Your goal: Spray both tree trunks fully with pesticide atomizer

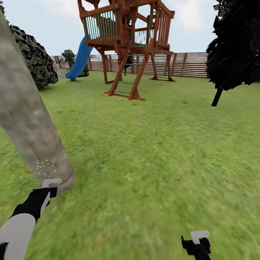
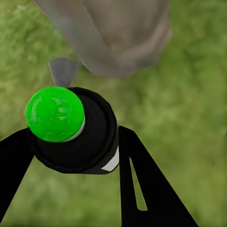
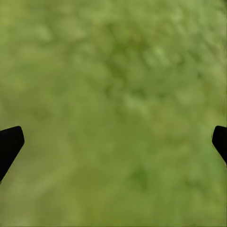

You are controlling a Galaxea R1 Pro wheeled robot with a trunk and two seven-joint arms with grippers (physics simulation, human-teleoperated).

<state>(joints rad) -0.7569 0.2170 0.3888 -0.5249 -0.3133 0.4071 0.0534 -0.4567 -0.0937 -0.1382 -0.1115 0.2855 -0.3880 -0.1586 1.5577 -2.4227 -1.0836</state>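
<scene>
Clenching the atomizer (image 2: 75,137), the left gripper (image 2: 71,142) hangs low on the lawn (image 1: 151,151) just beside the trunk's (image 1: 25,115) base, nozzle towards the bark. White pesticide specks (image 1: 45,168) dot only the foot of the trunk, which leans up and away; the spray likely needs to climb along it. The right gripper (image 3: 113,137), nearer the bare grass, is released

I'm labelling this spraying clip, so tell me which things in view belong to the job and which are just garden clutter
Job:
left gripper, shut on the pesticide atomizer
tree trunk, white pesticide specks near its base
right gripper, open over grass

Clutter:
wooden play tower
blue slide
slat fence
black tree
dark bush
</scene>
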